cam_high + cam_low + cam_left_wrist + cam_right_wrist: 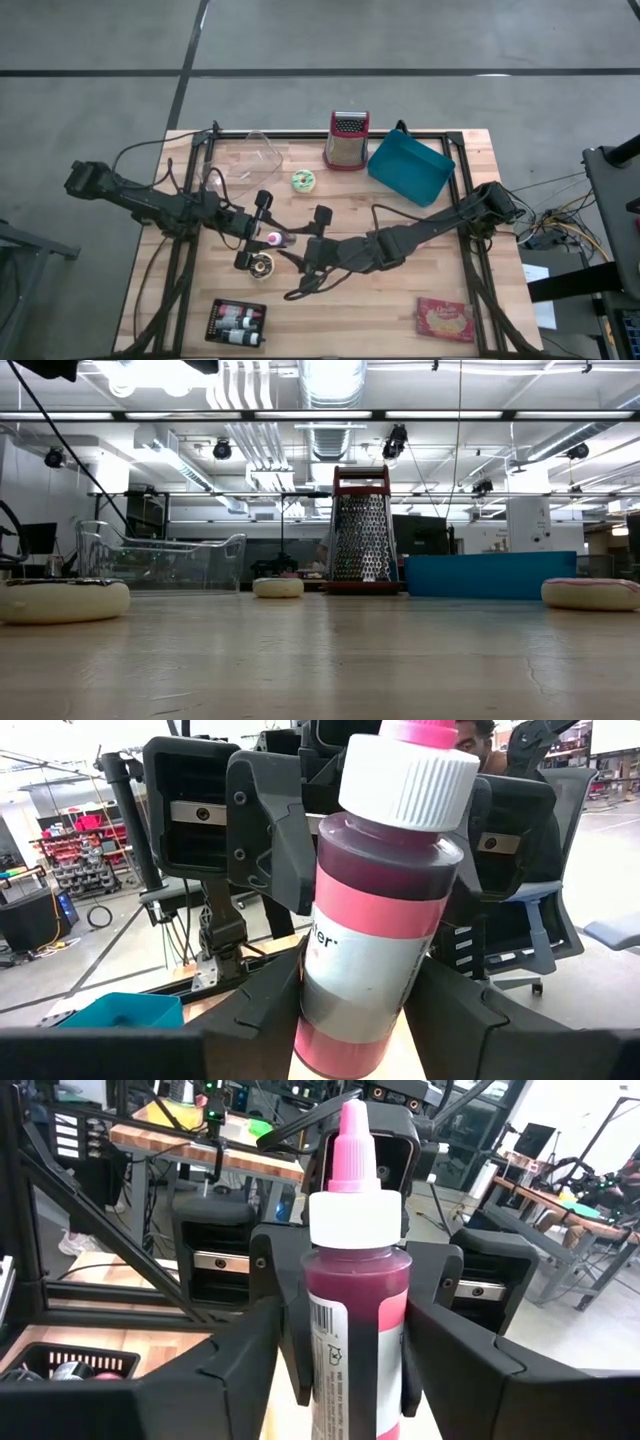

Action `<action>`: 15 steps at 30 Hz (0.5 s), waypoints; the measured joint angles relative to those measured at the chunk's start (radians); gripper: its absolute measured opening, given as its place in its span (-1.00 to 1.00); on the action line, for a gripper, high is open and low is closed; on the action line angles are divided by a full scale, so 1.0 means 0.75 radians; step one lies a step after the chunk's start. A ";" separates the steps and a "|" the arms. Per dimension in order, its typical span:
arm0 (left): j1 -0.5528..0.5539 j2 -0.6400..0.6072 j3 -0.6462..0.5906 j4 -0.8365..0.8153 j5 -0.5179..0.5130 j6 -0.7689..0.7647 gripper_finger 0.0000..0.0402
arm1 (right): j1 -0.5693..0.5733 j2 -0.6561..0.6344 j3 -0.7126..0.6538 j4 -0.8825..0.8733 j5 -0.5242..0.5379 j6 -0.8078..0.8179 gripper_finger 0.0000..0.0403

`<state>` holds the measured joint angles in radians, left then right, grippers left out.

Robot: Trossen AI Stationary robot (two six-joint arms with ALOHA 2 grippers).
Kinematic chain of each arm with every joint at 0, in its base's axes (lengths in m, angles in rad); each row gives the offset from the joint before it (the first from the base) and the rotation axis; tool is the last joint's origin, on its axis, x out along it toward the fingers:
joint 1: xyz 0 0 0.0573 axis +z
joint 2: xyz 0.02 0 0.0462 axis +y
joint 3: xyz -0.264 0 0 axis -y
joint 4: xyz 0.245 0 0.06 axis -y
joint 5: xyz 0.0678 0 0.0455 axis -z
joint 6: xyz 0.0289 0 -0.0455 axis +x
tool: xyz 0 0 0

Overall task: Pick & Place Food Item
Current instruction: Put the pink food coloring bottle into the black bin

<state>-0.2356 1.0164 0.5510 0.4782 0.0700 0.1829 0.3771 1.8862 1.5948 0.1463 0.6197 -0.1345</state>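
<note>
I'm seeing the left (262,229) tool closed on, and the right (300,240) tool opening around, the pink-capped red liquid bottle (273,239), above the wooden surface (380,310).

Letters "ter" on bottle (375,935) label

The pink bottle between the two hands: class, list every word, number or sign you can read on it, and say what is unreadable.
"ter": the end of a word on the pink bottle label, the rest hidden.
Barcode on the label: digits too small to read.
</note>
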 joint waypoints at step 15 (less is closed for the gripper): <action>0.001 0.000 0.000 0.000 0.000 0.000 -0.19 | 0.000 0.000 0.000 0.002 0.011 -0.001 0.45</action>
<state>-0.2348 1.0164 0.5510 0.4781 0.0700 0.1829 0.3771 1.8863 1.5948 0.1474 0.6281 -0.1349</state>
